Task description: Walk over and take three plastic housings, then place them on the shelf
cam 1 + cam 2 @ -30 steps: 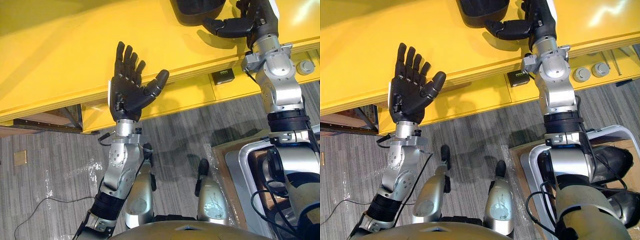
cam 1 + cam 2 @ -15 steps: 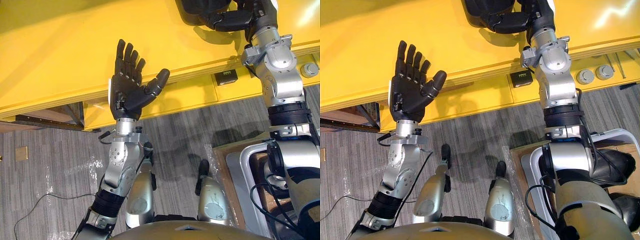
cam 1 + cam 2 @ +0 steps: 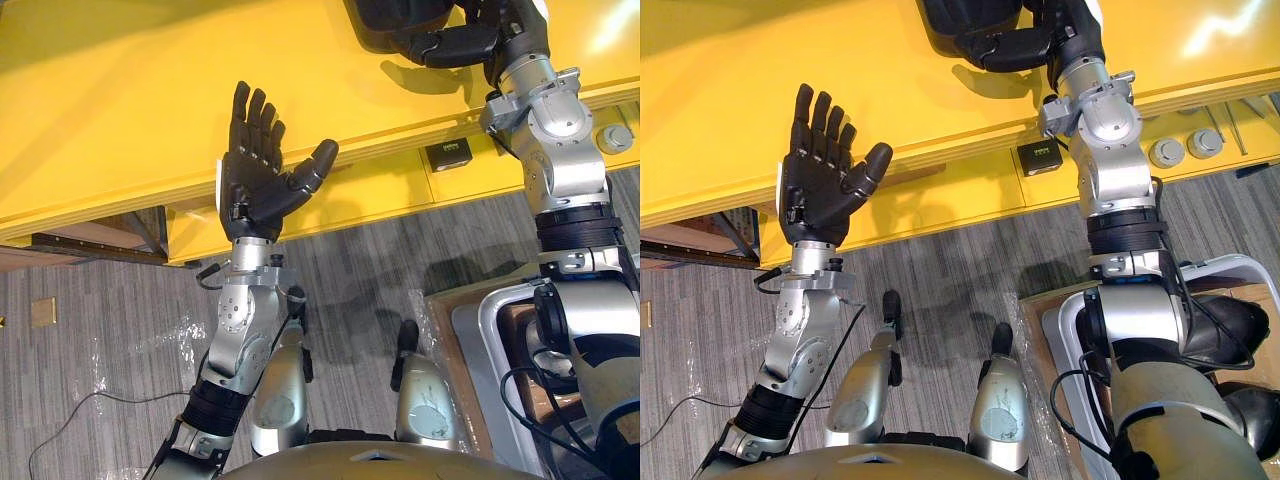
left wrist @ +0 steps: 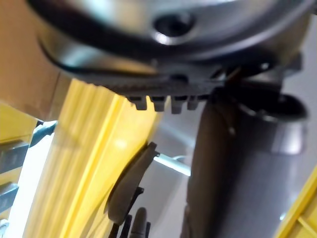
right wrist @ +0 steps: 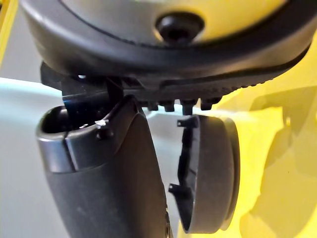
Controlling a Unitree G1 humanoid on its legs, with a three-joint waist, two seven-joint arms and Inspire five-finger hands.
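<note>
As I cannot tell whether the right hand (image 3: pixel 1018 45) grips the plastic housing (image 3: pixel 955 18), seat it well onto the shelf (image 3: pixel 730 60). The left hand (image 3: pixel 815 190) is spread.

Yellow shelf (image 3: pixel 120 100), top board: one dark plastic housing (image 3: pixel 385 20) lies just beside the right hand (image 3: pixel 505 30). Lower ledge, below that hand's wrist: small black box (image 3: pixel 447 154), grey round parts (image 3: pixel 1167 152) alongside

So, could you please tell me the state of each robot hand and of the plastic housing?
left robot hand: open, palm facing the head camera, holding nothing.
right robot hand: thumb across the plastic housing; grip unclear.
plastic housing: over the yellow shelf, at that thumb.
</note>
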